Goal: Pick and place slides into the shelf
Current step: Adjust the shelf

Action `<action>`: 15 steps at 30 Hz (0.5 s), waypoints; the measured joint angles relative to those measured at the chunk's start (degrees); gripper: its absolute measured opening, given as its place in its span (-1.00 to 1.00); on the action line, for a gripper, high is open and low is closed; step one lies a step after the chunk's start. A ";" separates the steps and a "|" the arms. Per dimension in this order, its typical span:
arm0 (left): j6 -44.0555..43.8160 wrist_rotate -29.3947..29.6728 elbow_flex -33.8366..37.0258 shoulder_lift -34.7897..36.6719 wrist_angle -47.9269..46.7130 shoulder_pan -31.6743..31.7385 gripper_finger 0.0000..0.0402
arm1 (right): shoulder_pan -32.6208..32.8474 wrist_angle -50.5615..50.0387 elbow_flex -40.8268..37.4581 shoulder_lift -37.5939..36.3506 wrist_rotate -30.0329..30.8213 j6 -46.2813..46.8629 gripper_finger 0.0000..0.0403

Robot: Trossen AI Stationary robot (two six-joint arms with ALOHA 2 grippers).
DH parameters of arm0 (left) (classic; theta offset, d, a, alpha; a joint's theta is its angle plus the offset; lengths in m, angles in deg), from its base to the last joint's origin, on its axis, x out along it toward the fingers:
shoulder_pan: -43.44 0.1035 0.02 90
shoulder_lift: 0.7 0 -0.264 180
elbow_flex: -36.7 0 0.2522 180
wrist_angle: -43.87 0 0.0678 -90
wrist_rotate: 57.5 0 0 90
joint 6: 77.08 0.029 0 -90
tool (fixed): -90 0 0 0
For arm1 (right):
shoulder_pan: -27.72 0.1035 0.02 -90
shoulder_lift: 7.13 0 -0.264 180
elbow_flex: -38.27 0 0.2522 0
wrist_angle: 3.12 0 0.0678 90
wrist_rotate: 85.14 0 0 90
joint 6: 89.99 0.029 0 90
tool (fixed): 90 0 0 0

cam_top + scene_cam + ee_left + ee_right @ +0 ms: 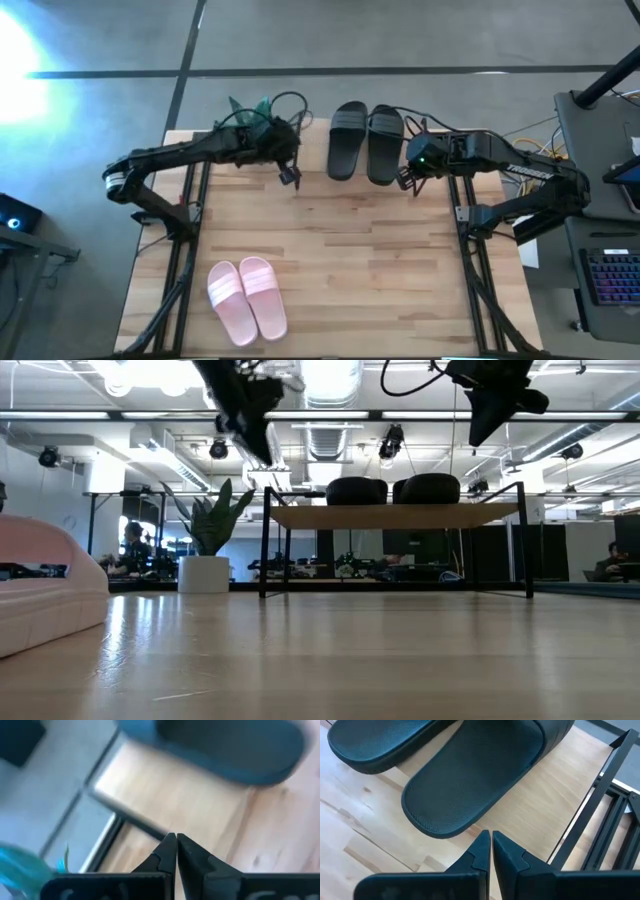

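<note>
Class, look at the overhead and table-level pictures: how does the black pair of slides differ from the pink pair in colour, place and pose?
The black pair is dark; the pink pair is pale. The black pair rests on top of the shelf at the table's far edge between both arms; the pink pair lies on the tabletop at the near left corner. The black pair lies straight, the pink pair angled. In both, the two slides lie side by side, untouched.

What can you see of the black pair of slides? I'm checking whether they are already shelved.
The black pair of slides lies side by side, soles down, on the light wooden top board of the shelf at the table's far edge. Wide straps, textured footbeds, rubbery look. A narrow gap separates them; neither gripper touches them.
</note>
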 joint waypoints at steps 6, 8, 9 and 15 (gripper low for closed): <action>-4.56 -1.64 9.58 2.79 4.17 3.61 -1.00 | 0.00 -0.82 0.00 0.00 -0.04 1.09 -0.95; -4.41 -2.45 11.74 3.67 8.85 4.32 -1.00 | 0.00 -0.77 0.00 0.00 -0.05 1.31 -0.95; -4.09 -3.64 12.66 4.00 11.18 4.46 -1.00 | 0.00 -0.78 0.00 0.00 -0.04 1.40 -0.95; -3.86 -6.37 15.03 3.00 13.89 5.38 -1.00 | 0.00 -0.77 0.00 0.00 -0.04 1.45 -0.95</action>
